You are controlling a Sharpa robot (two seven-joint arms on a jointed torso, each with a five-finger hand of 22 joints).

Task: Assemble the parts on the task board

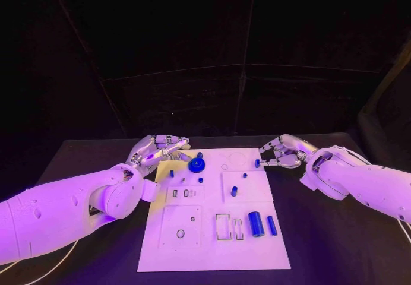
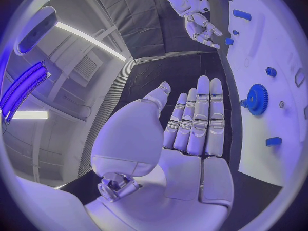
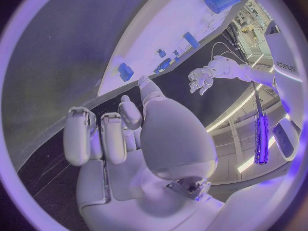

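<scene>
The white task board [image 1: 214, 237] lies in the middle of the black table. A blue gear [image 1: 198, 164] stands near its far left corner, also seen as the gear [image 2: 258, 98] in the left wrist view. My left hand [image 1: 159, 148] hovers beside that corner, its fingers [image 2: 199, 123] stretched out flat and holding nothing. My right hand [image 1: 281, 152] is at the far right corner, close to a small blue peg [image 1: 257, 162]. Its fingers [image 3: 96, 136] are loosely bent and apart from the thumb, with nothing between them; a blue piece [image 3: 126, 71] stands just beyond the thumb tip.
A thick blue cylinder [image 1: 256, 223] and a thinner blue one [image 1: 271, 225] lie on the board's near right part. Small blue pegs [image 1: 234, 190] stand mid-board. Black table [image 1: 342, 237] surrounds the board on both sides.
</scene>
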